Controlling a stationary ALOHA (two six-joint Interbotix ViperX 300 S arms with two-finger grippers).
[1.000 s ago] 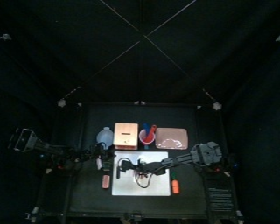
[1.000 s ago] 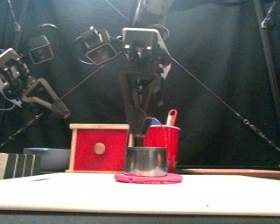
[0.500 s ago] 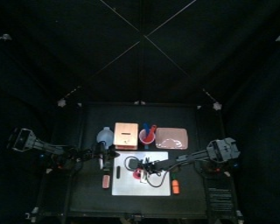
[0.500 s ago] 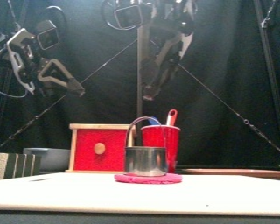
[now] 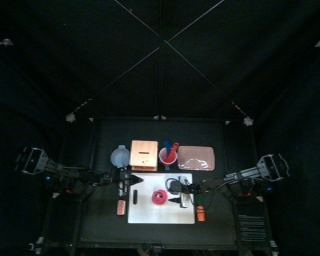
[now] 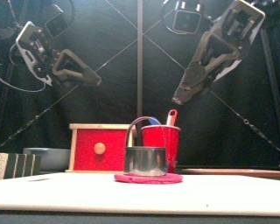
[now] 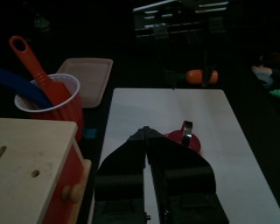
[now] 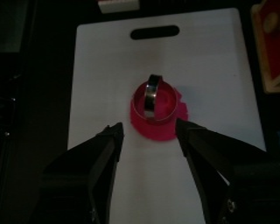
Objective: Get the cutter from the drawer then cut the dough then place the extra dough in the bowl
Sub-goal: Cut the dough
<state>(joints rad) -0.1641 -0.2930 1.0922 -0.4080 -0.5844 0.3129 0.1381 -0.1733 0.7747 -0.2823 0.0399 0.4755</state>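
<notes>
My two arms hang raised on either side of the white cutting board (image 8: 108,70), clear of everything on the table. Behind the board stands the wooden box (image 6: 98,149) with its red drawer front shut. The pink tray (image 7: 87,72) lies behind the board on the right side, and the red cup (image 6: 163,140) stands between the box and the tray. The blue-grey bowl (image 5: 120,157) sits just left of the box. The pink dough (image 8: 160,122) lies flat near the middle of the board. The metal cutter (image 8: 152,94) stands on the dough with its wire handle upright. My right gripper (image 8: 152,131) is spread wide and grips nothing. In its wrist view the dough and cutter lie in line with the gap between the jaws, apart from both. My left gripper (image 7: 147,133) has its jaws pressed together and empty. The dough and cutter lie just past its tips, a little to one side, untouched.
</notes>
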